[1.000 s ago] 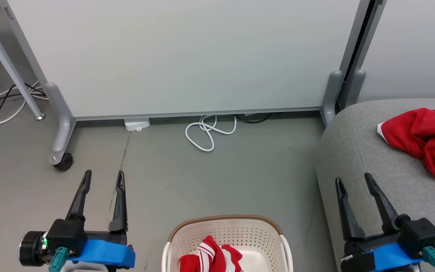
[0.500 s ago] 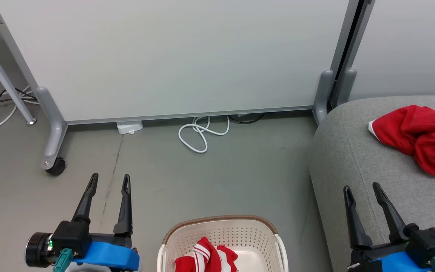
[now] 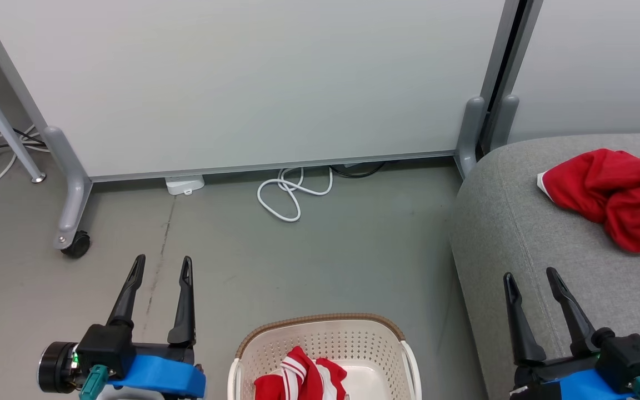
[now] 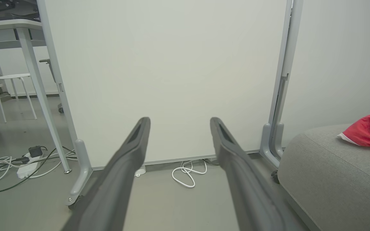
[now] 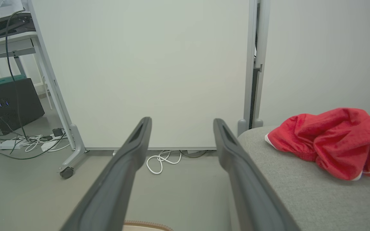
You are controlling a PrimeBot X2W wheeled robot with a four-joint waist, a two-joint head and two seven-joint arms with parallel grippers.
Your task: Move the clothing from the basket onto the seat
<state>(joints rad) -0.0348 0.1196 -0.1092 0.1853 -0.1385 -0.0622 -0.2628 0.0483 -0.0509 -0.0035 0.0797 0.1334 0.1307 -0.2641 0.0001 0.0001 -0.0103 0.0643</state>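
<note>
Between the left claw [image 3: 164, 258] and right claw [image 3: 529, 272], both spread wide and empty for a grab, the basket [image 3: 320, 319] holds the striped garment [image 3: 300, 378]. Beyond the right claw, the plain garment [image 3: 614, 194] lies delivered on the seat [image 3: 520, 233].

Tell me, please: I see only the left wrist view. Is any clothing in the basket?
Observer: Yes, a red garment with white stripes lies in the basket.
Operator: Where is the basket from the left gripper?
Observer: To its right. The left gripper is open over the floor, not over the basket.
Operator: Is the right gripper free?
Observer: Yes, the right gripper is open and empty, at the edge of the seat.
</note>
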